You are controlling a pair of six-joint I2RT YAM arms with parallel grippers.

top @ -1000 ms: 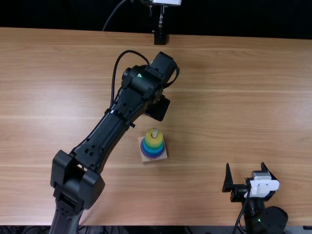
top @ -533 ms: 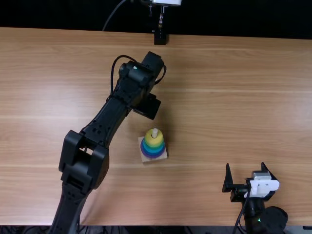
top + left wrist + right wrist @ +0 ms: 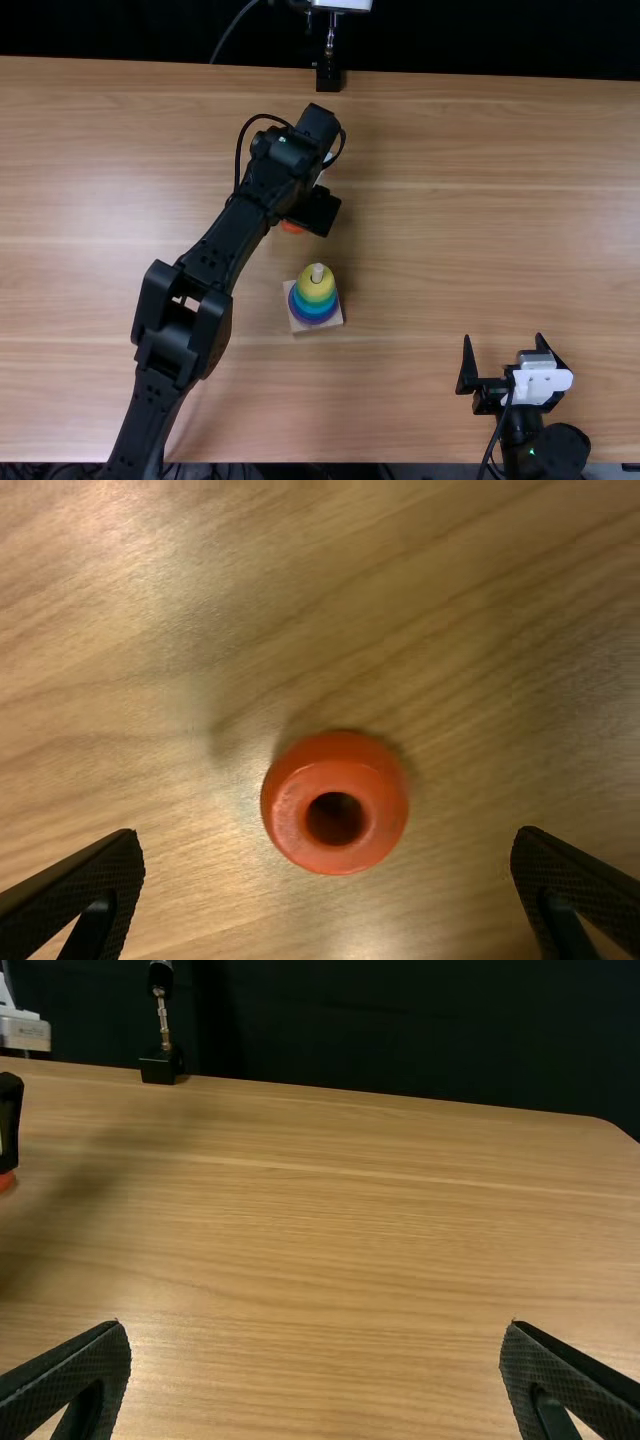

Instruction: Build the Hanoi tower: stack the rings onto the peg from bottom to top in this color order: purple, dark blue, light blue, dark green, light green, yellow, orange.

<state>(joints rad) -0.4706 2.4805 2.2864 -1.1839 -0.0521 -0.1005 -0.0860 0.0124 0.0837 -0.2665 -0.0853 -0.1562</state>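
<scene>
Final pickup: left hand [image 3: 328, 838] hangs spread (empty!) over the orange ring [image 3: 290, 815] beyond the ring tower [image 3: 316, 290], needing lowering, then pinching!

No legible txt, labels, brands, nos. or signs in any view.
</scene>
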